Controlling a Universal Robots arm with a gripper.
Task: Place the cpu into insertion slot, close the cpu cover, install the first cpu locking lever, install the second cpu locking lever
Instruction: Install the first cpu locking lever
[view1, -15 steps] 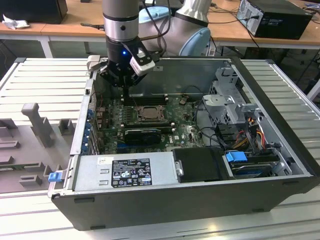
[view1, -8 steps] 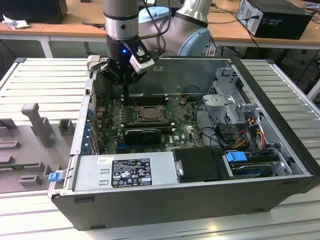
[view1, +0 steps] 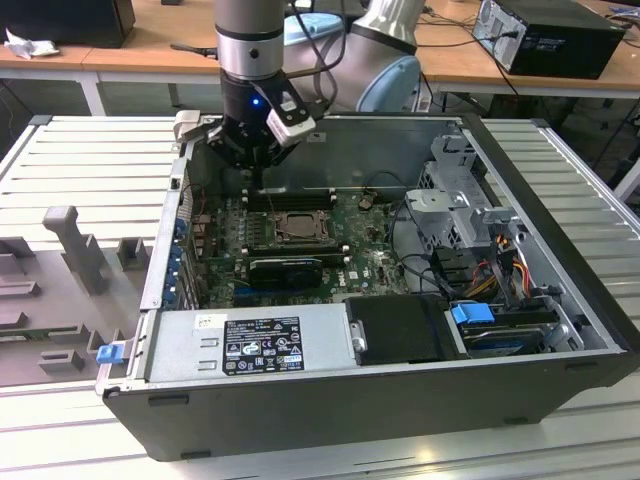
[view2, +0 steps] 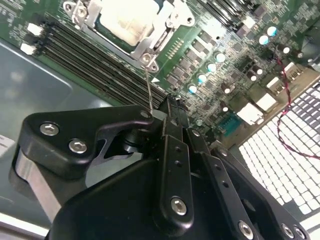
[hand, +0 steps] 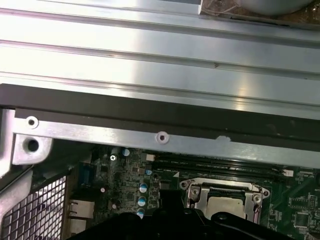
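The pincer (view2: 160, 107) looks clenched on a thin wire, which I take for the first locking lever (view2: 149, 90); the wire rises from the socket's near corner straight into the meeting fingertips. The cpu (view2: 125, 20) lies seated in the insertion slot (view1: 297, 226), just beyond and below the tips, with the long black memory slots (view2: 95, 57) running between the slot and the pincer. The silvery cpu cover (view2: 150, 47) appears folded down around the chip, so by my judgement the placing and closing are done and the lever step is in hand. That step calls for a firm hold on a very slender wire, and for swinging it down and sideways until it tucks under its catch without slipping from the pads. The second wrist view gives the grip itself. The exterior view gives instead the arm's stance over the open computer case (view1: 560, 330), with the power supply (view1: 250, 345) well away from the pincer. The first wrist view adds the case rim (hand: 160, 137) and the ribbed bench (hand: 150, 50) beyond it.
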